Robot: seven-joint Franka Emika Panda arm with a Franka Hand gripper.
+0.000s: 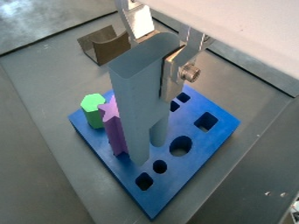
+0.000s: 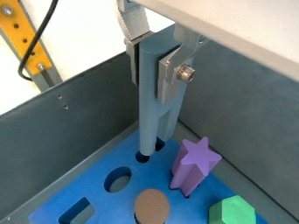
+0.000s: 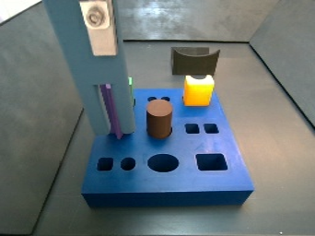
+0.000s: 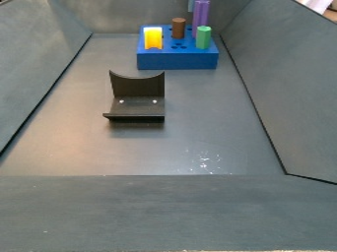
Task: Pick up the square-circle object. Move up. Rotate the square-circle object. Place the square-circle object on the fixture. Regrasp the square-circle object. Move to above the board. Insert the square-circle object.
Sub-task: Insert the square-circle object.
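Observation:
My gripper [image 1: 158, 52] is shut on the upper part of the square-circle object [image 1: 138, 114], a long slim grey-blue peg that hangs upright over the blue board [image 1: 201, 144]. In a wrist view its lower end [image 2: 146, 154] hangs above the board [image 2: 82, 188], right beside the purple star peg [image 2: 195, 162]. A side view shows the peg [image 3: 76, 74] with a silver finger [image 3: 96, 23] on it, at the board's [image 3: 172, 180] left side. The dark fixture [image 3: 193, 60] stands empty behind the board.
On the board stand a brown cylinder [image 3: 159, 120], a yellow block [image 3: 198, 89] and a green hexagonal piece [image 1: 93, 105]. Open round and square holes lie near its front edge. Grey walls enclose the floor; the fixture [image 4: 134, 96] sits mid-floor in a side view.

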